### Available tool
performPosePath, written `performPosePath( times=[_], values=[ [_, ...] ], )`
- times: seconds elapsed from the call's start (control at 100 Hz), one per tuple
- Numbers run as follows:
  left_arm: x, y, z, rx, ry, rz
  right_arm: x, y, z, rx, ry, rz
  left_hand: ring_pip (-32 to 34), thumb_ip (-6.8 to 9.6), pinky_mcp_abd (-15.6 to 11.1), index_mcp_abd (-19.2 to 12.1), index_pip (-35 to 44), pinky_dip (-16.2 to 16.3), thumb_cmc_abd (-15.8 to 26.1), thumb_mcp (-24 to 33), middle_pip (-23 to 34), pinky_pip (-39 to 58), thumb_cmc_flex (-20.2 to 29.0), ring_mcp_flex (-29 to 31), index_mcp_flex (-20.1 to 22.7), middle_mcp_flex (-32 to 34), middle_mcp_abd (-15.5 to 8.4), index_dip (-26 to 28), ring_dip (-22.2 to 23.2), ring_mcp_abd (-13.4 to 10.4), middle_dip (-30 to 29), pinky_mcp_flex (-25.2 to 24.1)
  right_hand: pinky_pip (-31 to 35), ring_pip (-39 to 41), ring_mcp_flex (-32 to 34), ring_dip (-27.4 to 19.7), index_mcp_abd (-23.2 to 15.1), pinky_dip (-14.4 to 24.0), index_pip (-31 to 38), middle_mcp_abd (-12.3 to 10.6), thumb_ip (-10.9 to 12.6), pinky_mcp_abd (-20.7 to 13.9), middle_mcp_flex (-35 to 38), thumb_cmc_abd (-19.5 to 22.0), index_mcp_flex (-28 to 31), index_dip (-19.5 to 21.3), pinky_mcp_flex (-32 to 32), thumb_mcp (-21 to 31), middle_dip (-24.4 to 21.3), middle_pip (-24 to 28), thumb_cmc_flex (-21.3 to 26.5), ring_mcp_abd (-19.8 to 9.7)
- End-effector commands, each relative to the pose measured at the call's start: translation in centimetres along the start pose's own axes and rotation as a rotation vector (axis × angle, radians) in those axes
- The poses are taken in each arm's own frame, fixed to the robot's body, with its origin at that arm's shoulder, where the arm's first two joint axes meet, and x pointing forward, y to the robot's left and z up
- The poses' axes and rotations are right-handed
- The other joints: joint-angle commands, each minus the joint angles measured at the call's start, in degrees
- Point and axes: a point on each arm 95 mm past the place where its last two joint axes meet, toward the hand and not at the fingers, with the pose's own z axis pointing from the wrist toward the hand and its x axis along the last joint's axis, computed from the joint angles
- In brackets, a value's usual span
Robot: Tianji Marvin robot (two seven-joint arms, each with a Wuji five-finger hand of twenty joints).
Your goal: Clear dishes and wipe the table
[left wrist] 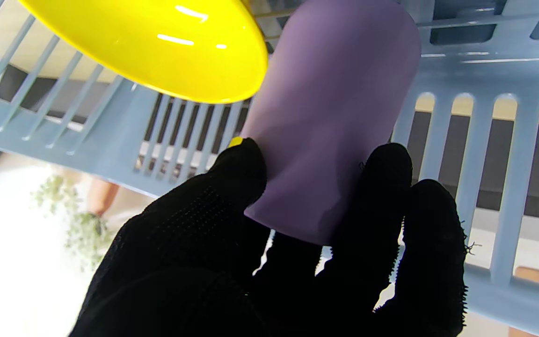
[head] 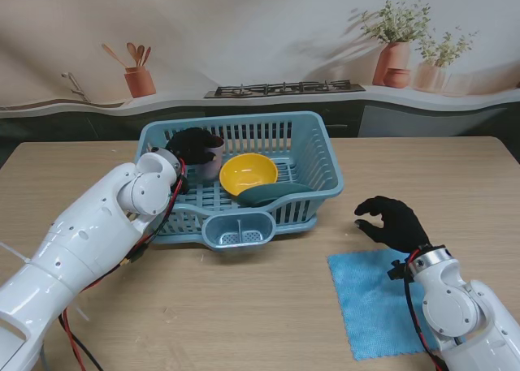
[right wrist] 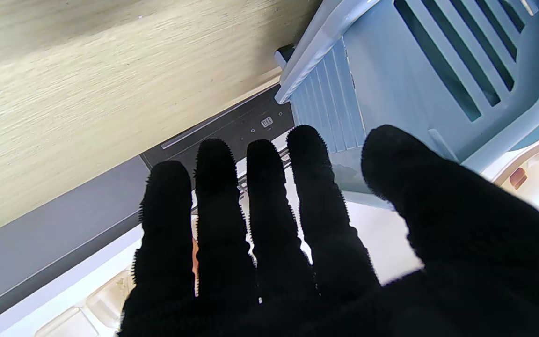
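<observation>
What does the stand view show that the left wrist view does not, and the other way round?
Only the stand view shows the blue cloth, the open right hand at its far edge and the green dish. Only the left wrist view shows the fingers closed on the purple cup. Both show the left hand, yellow bowl and blue basket.

Bare table between arms; basket walls, yellow bowl crowd left hand.

No readable text, perhaps owing to blur.
</observation>
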Motion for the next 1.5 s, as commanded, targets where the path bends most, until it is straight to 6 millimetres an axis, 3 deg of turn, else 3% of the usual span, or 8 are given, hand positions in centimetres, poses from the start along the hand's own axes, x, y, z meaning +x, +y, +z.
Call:
performPosePath(
  times=[0.0, 0.3, 0.7, 0.91, 1.1, 1.49],
  values=[
    [-0.1, 0.8, -0.1, -0.030, -0.010, 0.002, 0.1, -0.2, 0.0, 0.011, 0.002, 0.002, 0.0, 1.29, 1.9, 1.5, -0.3, -1.3, 2.8, 0.6, -0.4, -2.3, 0.3, -1.2, 2.2, 1.6, 5.0, -0.8, -0.8, 4.7, -1.3, -1.9, 0.3, 0.6, 0.2, 0.6, -0.3, 1.0, 0.2, -0.6, 0.3, -1.5, 0.3, 1.7, -0.2, -0.2, -0.7, -0.9, -0.3, -0.1, 0.7, -0.8],
    [0.1, 0.9, -0.2, -0.030, -0.031, -0.002, 0.1, -0.2, 0.0, 0.012, 0.003, 0.002, -0.2, 1.65, 1.9, 2.2, -7.0, -1.6, 4.8, 0.2, -0.4, -2.7, -5.1, -5.7, 2.5, -2.7, 5.9, 0.6, 0.0, 5.4, -1.0, -5.2, 0.3, 0.6, 0.1, 0.6, -0.3, 1.1, 0.2, -0.7, 0.3, -1.4, 0.3, 1.8, -0.2, -0.2, -0.8, -0.9, -0.3, -0.1, 0.7, -0.9],
    [0.2, 0.5, -0.5, -0.021, -0.035, 0.020, 0.1, -0.2, 0.0, 0.012, 0.002, 0.002, -0.1, 2.35, 1.9, 1.2, -14.0, -1.1, 7.5, 0.0, 0.1, -1.8, -10.5, -8.2, 4.4, -5.1, 5.3, 4.8, 2.1, 5.4, -0.5, -6.7, 0.2, 0.6, 0.2, 0.6, -0.4, 1.1, 0.1, -0.6, 0.3, -1.5, 0.3, 1.9, -0.2, -0.1, -0.9, -1.0, -0.3, -0.1, 0.7, -0.9],
    [0.2, 0.4, -0.8, -0.005, -0.046, 0.048, 0.0, -0.2, 0.0, 0.012, 0.003, 0.001, -1.0, 4.46, 1.9, 2.8, -21.9, -0.9, 8.9, 2.2, 0.2, -2.4, -14.5, -10.3, 6.6, -7.7, 6.7, 7.7, 3.5, 5.4, -0.2, -7.5, 0.2, 0.6, 0.1, 0.6, -0.4, 1.1, 0.1, -0.8, 0.4, -1.5, 0.2, 1.9, -0.2, -0.1, -1.0, -1.0, -0.3, -0.1, 0.7, -1.0],
    [0.2, 0.4, -0.8, 0.011, -0.064, 0.050, 0.0, -0.3, 0.0, 0.012, -0.002, 0.002, -2.2, 5.01, 1.9, 4.0, -23.9, -1.8, 9.3, 2.4, -0.5, -3.8, -14.9, -12.7, 5.7, -9.9, 7.5, 7.4, 3.3, 5.4, -0.3, -9.5, 0.2, 0.6, 0.1, 0.6, -0.4, 1.1, 0.1, -0.6, 0.4, -1.6, 0.3, 1.8, -0.3, -0.1, -1.0, -1.0, -0.3, -0.1, 0.7, -0.9],
    [0.0, -0.1, -1.1, 0.083, -0.053, 0.067, 0.1, -0.3, 0.1, 0.014, -0.001, 0.002, -2.9, 5.01, 1.9, 3.7, -26.8, -4.3, 9.7, 2.2, -0.8, -2.9, -14.7, -18.4, 2.8, -15.3, 6.6, 6.3, 2.8, 5.4, -0.1, -12.7, 0.2, 0.6, 0.1, 0.6, -0.4, 1.2, 0.2, -0.7, 0.3, -1.5, 0.3, 1.8, -0.2, -0.1, -0.9, -0.9, -0.3, -0.1, 0.7, -0.9]
  ],
)
